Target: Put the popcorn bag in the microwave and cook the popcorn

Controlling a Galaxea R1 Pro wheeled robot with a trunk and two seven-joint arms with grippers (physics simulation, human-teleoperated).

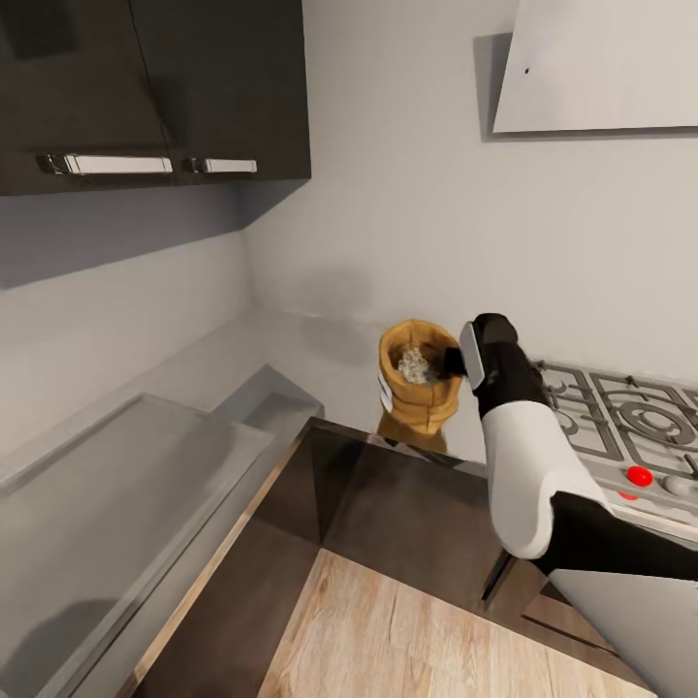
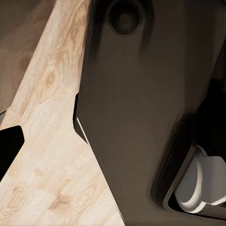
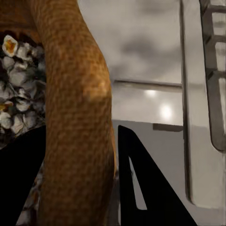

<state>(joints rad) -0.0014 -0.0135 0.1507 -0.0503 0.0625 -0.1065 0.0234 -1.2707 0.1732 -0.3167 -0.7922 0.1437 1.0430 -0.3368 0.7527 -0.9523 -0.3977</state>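
One popcorn bag (image 1: 419, 378) stood upright on the grey countertop (image 1: 291, 359), near the back wall and just beside the left edge of the gas hob (image 1: 620, 427), its rolled rim open to the top. Inside it lay one heap of whitish popcorn (image 1: 415, 364), the kernels too many and too small to count. One arm reached in from the right of the head view: the right gripper (image 1: 456, 362) sat at the bag's rim on the hob side. In the right wrist view its two dark fingers (image 3: 141, 188) straddled the burlap rim (image 3: 77, 117), one on the popcorn (image 3: 16, 89) side and one outside over the countertop (image 3: 150, 56), both close against the cloth; the gripper looked closed onto the rim, narrowly parted by only the thickness of the fabric. The left wrist view looked down at wood floor (image 2: 47, 141) and a dark body panel (image 2: 141, 103); one black fingertip (image 2: 9, 146) showed at the edge, and I could not tell how far the left gripper was open or whether it held anything. Two steel handles (image 1: 107, 164) ran along the dark upper cabinets (image 1: 194, 78), one red knob (image 1: 639, 476) sat on the hob's front, and one flat grey hood (image 1: 601, 68) hung above it.
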